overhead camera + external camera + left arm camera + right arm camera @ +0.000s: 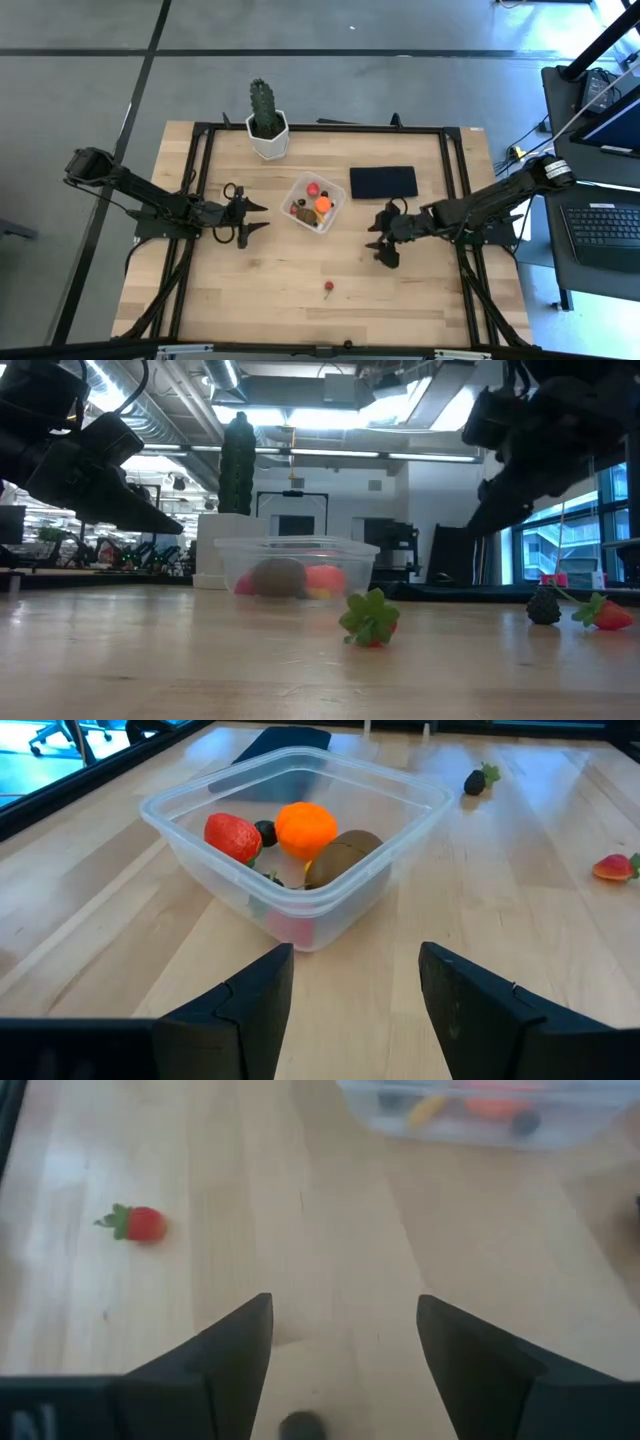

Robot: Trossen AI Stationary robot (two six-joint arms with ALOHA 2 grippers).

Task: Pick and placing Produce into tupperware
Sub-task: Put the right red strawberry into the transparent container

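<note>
- Presently, the tupperware [338, 201] sits near the table's middle, between the two grippers, beside the dark navy rectangle [383, 182] and in front of the cactus [265, 108] in its white pot [268, 143].
- Inside it, the left wrist view shows a strawberry [233, 836], an orange ball [306, 827], a brown lump [342, 856] and a dark berry [264, 831].
- Loose produce remains on the table [260, 290]: a red strawberry [328, 288] well apart from the container towards the front edge, and a dark berry [300, 1426] on the wood just ahead of the right gripper [382, 243], low between its fingers in the right wrist view.
- The left gripper [255, 217] hangs just beside the container, jaws parted and holding nothing.
- The right gripper hovers on the container's other side, jaws likewise parted and empty.
- Handling judgement: the pieces look light, hard and smooth, so they are likely to roll or squirt out of a pinch. The berry is best taken across its round body with the fingers straddling it; the strawberry across its widest red part, not by the leafy cap.
- The container appears thin and light; a nudge at its rim could slide it.
- Writing: pale marks show on the near edge of the right gripper's body in its wrist view, too cropped to read. No brand or label is legible elsewhere.
</note>
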